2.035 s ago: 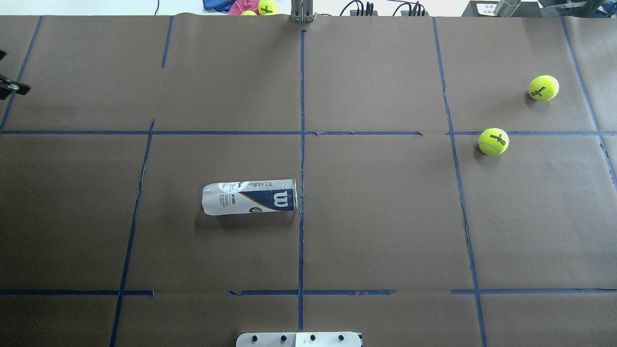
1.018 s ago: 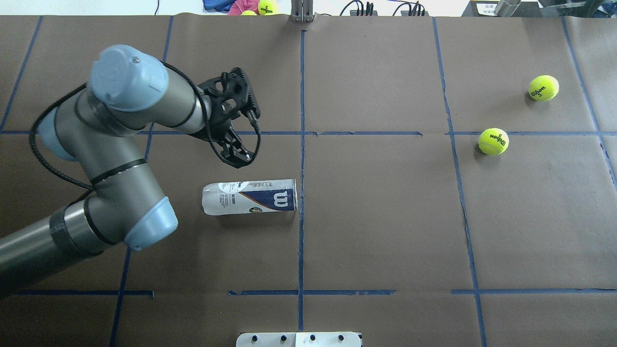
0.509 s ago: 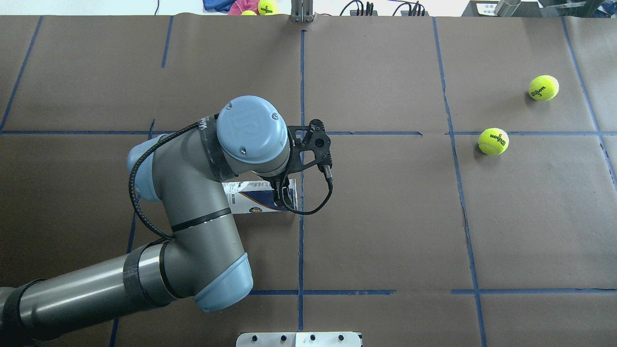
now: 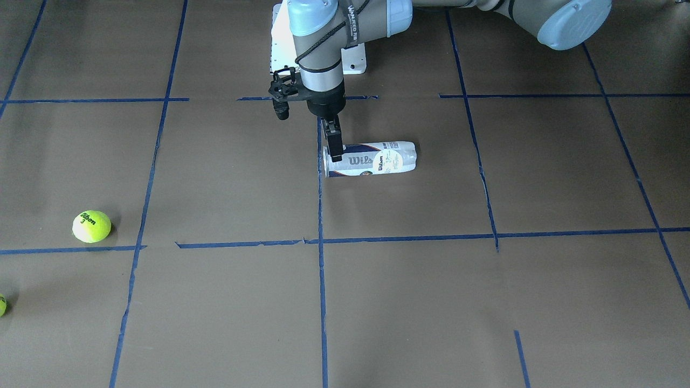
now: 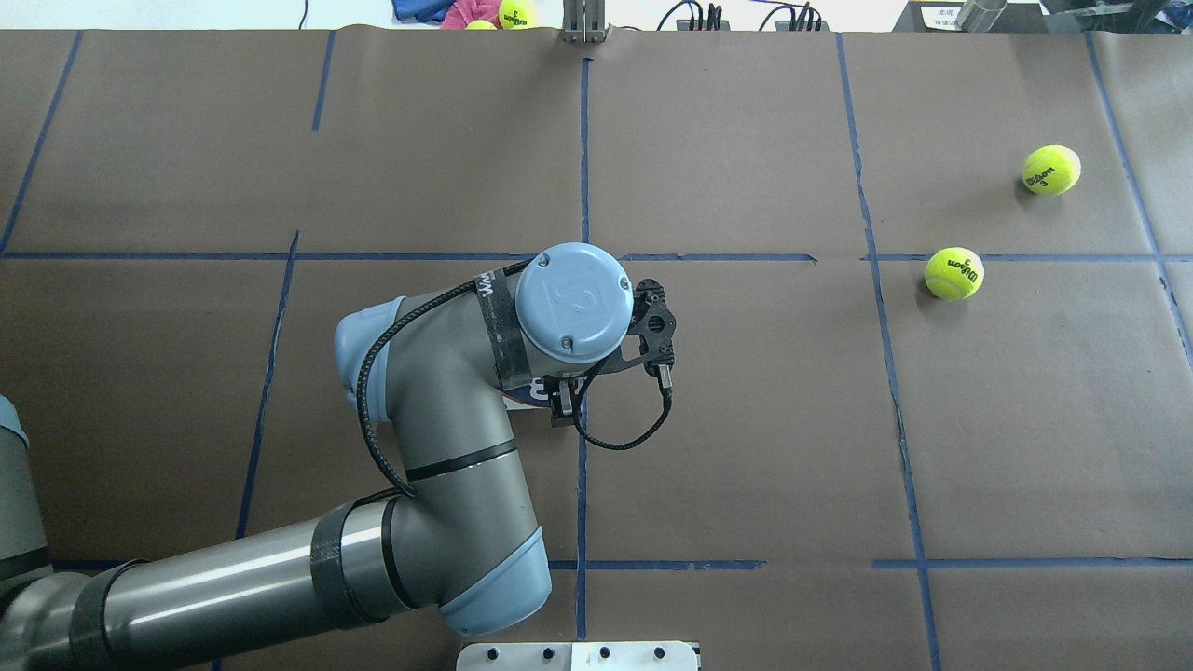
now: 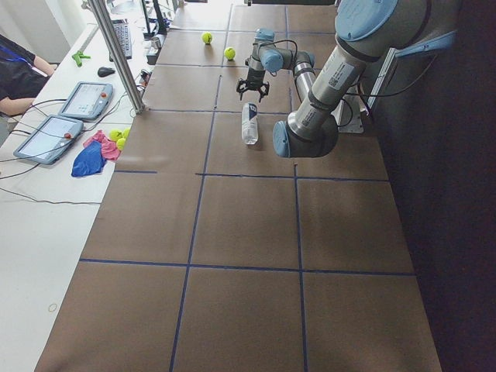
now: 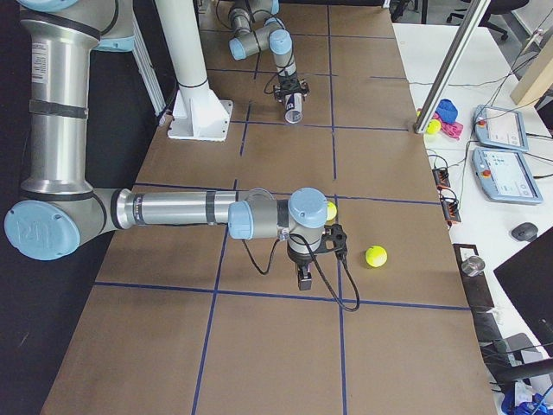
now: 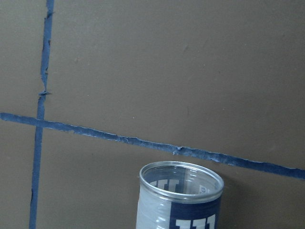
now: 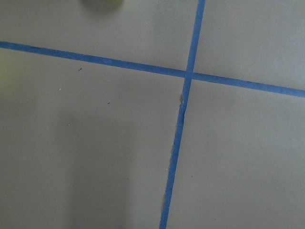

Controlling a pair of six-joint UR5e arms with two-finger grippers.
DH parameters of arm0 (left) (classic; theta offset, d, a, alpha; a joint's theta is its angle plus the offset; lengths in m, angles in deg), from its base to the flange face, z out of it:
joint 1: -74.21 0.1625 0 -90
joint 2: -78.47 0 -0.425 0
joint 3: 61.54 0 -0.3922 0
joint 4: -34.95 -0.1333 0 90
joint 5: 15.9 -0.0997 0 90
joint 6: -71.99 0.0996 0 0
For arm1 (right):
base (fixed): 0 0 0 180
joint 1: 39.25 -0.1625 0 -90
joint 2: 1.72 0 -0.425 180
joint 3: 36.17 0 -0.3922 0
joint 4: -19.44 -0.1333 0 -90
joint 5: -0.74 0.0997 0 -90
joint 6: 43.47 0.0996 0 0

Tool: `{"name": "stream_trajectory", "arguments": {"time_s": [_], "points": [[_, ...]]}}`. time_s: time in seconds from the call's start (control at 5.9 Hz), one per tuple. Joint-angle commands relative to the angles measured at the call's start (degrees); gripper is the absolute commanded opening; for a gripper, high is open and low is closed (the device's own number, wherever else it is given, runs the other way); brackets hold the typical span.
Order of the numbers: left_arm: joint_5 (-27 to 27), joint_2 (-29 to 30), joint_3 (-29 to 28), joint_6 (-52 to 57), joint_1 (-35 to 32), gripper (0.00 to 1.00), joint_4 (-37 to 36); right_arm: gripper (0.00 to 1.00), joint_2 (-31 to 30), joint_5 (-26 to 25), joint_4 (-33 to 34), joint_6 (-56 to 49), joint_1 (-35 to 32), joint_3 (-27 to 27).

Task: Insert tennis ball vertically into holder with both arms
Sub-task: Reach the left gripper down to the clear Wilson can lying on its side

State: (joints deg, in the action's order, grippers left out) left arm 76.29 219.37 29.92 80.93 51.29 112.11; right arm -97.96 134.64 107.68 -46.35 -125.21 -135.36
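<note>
The holder, a clear can with a white and navy Wilson label, lies on its side at mid-table. Its open end shows in the left wrist view. My left gripper points down over that open end with its fingers spread, holding nothing. In the overhead view the left wrist hides most of the can. Two tennis balls lie at the far right. My right gripper shows only in the exterior right view, well above the table. I cannot tell whether it is open or shut.
The white metal pedestal base stands at the table's near edge. A metal post, spare balls and cloth sit at the far edge. Blue tape lines cross the brown paper.
My left arm swept in from the left and brought its gripper from beyond the can to above the can's open end. The can and the balls have not moved.
</note>
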Motion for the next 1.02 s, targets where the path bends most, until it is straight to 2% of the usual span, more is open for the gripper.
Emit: {"name": "stream_trajectory", "arguments": {"time_s": [0.0, 0.51, 0.85], "points": [[-0.25, 0.17, -3.03, 0.02, 0.34, 1.00, 0.44, 1.00, 0.00, 0.05, 0.00, -0.02, 0.00, 0.22], [-0.16, 0.17, -4.97, -0.59, 1.31, 1.00, 1.23, 1.00, 0.00, -0.04, 0.00, -0.02, 0.00, 0.31], [-0.16, 0.35, -8.74, -1.03, 1.31, 1.00, 5.88, 1.00, 0.00, -0.04, 0.00, -0.02, 0.00, 0.40]]}}
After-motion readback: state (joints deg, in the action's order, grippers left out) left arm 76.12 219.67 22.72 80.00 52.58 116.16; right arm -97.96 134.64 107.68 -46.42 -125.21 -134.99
